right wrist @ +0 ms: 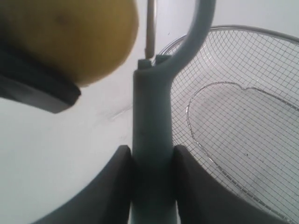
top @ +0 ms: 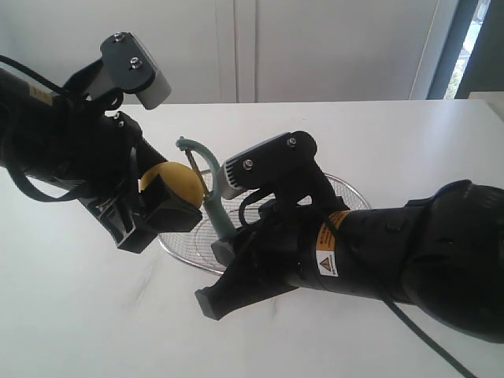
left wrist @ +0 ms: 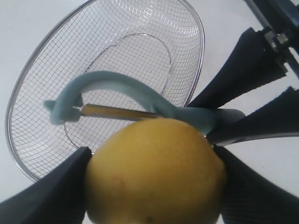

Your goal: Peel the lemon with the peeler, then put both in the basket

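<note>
My left tool is squeezing the smooth lemon at its fat middle; it is looking slippery. My right tool is pinching the light, stiff peeler by its handle. Both are hanging in front of the basket.

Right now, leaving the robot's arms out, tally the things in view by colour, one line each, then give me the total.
Yellow: 1, the lemon
Pale teal-green: 1, the peeler
Silver: 1, the basket
Total: 3
</note>
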